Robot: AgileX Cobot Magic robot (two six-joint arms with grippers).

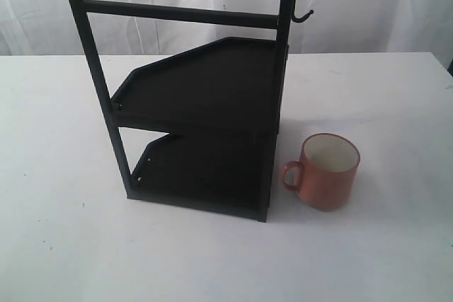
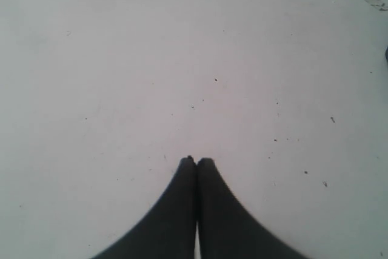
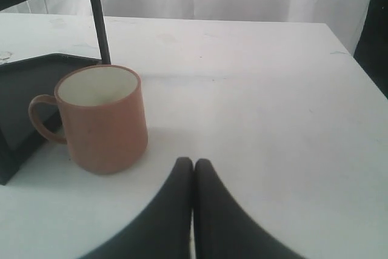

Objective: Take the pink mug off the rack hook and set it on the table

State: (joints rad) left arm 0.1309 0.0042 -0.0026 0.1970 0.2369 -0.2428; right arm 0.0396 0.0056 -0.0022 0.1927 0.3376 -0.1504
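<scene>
The pink mug [image 1: 327,172] stands upright on the white table [image 1: 396,104], just right of the black rack [image 1: 205,90], handle toward the rack. The rack hook [image 1: 303,16] sticks out bare from the right post near the top. In the right wrist view the pink mug [image 3: 104,119] sits a little ahead of my right gripper [image 3: 193,163], which is shut, holds nothing and is clear of the mug. My left gripper [image 2: 196,162] is shut and empty over bare table [image 2: 182,59]. Neither gripper shows in the exterior view.
The rack's two tray shelves [image 1: 212,79] hold nothing. A white curtain [image 1: 368,5] hangs behind the table. The table's far edge and right corner [image 3: 327,28] show in the right wrist view, next to the rack's lower frame [image 3: 24,95].
</scene>
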